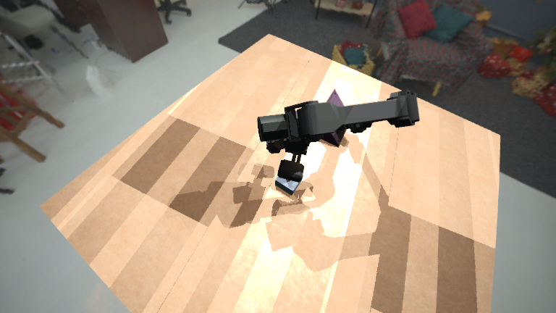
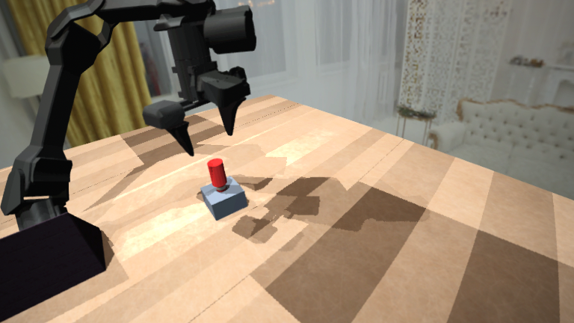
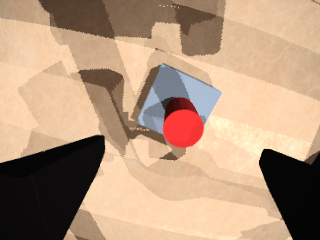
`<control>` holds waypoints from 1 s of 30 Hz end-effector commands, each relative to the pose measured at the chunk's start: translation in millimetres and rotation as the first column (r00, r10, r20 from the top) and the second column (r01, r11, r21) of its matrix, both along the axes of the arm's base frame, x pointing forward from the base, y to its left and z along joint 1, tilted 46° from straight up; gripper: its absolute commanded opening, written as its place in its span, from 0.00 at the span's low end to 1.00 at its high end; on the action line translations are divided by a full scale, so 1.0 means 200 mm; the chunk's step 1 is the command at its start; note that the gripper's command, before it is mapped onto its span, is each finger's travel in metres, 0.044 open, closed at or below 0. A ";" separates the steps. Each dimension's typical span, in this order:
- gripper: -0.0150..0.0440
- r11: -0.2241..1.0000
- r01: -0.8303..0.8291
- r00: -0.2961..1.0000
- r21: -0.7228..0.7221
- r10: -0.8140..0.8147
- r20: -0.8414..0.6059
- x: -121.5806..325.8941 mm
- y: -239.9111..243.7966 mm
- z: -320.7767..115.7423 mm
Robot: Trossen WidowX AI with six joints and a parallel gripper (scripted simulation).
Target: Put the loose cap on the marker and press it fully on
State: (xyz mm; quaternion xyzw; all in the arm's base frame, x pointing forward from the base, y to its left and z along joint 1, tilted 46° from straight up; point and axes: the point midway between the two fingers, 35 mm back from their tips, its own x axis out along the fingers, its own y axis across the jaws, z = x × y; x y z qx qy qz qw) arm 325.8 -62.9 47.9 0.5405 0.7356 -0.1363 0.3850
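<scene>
Wood-patterned surface carries the holder block; the red cap sits low on the marker, apparently seated. Fingers hang spread, empty, above; only retreat remains.

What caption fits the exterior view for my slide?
Open gripper hangs above the red cap, which sits on the marker in the blue-grey holder block.

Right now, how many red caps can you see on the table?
1. The red cap sits on the marker standing in the blue holder block, below the open gripper. No other cap is visible, though the arm may hide some table.
</scene>
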 end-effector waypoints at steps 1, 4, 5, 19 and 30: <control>0.91 0.998 -0.060 0.998 0.009 0.059 0.037 -0.01 -0.01 0.02; 0.78 0.965 -0.262 0.939 0.015 0.252 0.236 -0.01 0.00 0.01; 0.73 0.943 -0.332 0.899 0.007 0.314 0.304 -0.01 0.00 0.01; 0.25 0.655 -0.729 0.361 -0.200 0.615 0.701 -0.01 0.02 -0.01; 0.25 0.655 -0.729 0.360 -0.200 0.615 0.701 -0.01 0.02 -0.01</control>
